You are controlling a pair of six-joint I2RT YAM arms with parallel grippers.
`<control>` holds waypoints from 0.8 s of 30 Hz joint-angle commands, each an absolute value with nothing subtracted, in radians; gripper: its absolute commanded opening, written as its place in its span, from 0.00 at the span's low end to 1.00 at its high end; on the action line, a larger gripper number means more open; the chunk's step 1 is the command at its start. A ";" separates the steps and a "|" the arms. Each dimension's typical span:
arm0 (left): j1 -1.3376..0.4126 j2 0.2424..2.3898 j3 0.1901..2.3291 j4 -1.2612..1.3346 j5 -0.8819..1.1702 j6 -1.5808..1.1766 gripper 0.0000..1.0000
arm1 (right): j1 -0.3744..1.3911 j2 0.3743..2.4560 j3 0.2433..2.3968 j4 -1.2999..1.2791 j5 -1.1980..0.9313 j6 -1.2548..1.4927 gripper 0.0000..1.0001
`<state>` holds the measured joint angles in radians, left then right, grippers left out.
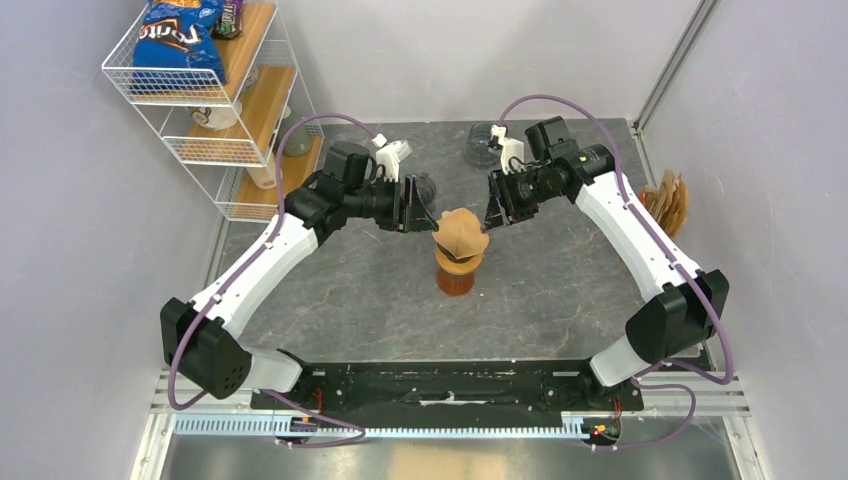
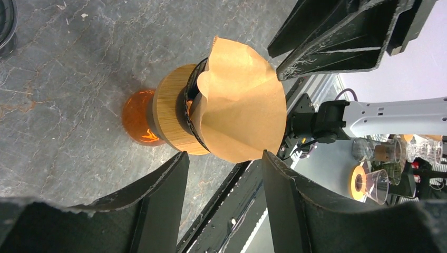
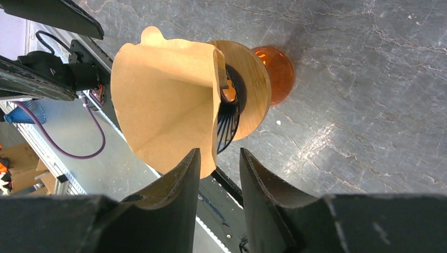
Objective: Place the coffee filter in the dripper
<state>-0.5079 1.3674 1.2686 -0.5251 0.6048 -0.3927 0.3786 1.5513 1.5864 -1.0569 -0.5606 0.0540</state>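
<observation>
The dripper (image 1: pixel 457 272) stands upright near the middle of the table (image 1: pixel 560 290); it has an orange glass base, a wooden collar and a black ribbed cone. The coffee filter (image 1: pixel 462 232), a brown paper cone, sits in the mouth of the dripper with its point inside the black cone. Most of the paper stands proud of the rim, and one side is folded inward. The left pincer (image 1: pixel 425 210) is positioned just beside the filter on its left. It is released, with the fingers spread well apart and the paper's edge level with the gap between them. The right pincer (image 1: pixel 494 208) is positioned just beside the filter on the opposite side. It is also released, with a narrower gap. The paper's rim reaches that gap next to one finger; whether they touch cannot be determined. A wire shelf (image 1: pixel 200 110) stands at the far left corner.
</observation>
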 commanded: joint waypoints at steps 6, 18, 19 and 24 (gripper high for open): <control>-0.507 1.417 1.238 -0.443 0.620 -0.454 0.59 | 0.380 1.564 1.553 -0.965 -0.598 0.062 0.39; -0.505 1.475 1.236 -0.419 0.632 -0.455 0.48 | 0.379 1.592 1.534 -0.953 -0.569 0.072 0.30; -0.505 1.475 1.236 -0.419 0.632 -0.454 0.48 | 0.378 1.594 1.532 -0.951 -0.569 0.074 0.29; -0.505 1.479 1.228 -0.419 0.637 -0.453 0.48 | 0.379 1.601 1.528 -0.945 -0.575 0.083 0.27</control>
